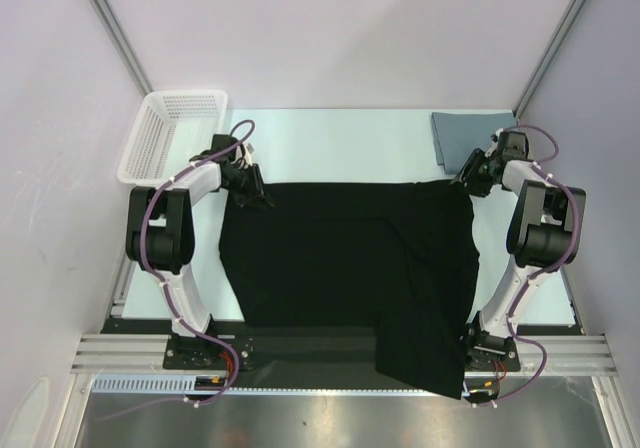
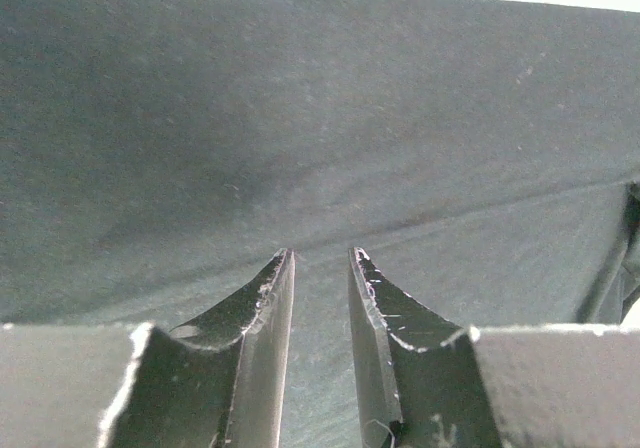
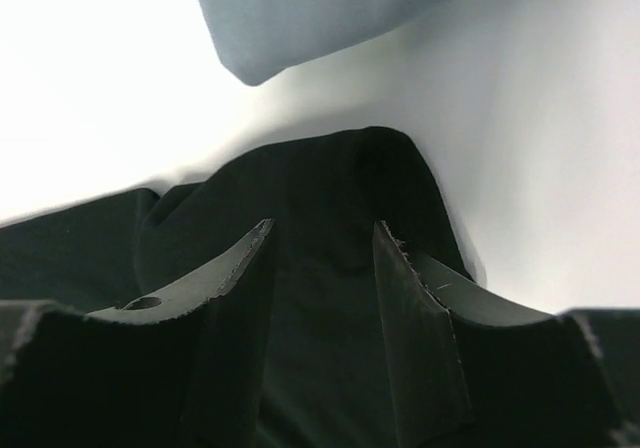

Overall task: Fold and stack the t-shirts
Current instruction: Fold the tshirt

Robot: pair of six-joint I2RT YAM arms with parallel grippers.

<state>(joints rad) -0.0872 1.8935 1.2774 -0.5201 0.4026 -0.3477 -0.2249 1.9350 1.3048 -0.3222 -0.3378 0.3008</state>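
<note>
Folded shirt [image 1: 470, 133] behind spread shirt [image 1: 340, 258]

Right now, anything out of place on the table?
Yes. The black shirt lies askew: its near right part hangs over the near edge of the table, down past the rail, instead of lying flat. The grey shirt sits folded at the far right corner; nothing odd there.

Soft, even light from above fills the overhead view, leaving the pale worktop [image 1: 330, 138] bright and the black t-shirt [image 1: 340, 258] a featureless dark mass. In the right wrist view the worktop burns out to white and the right pincer [image 3: 322, 228] is dim and soft-edged; the left wrist view is grainy and low in contrast.
</note>
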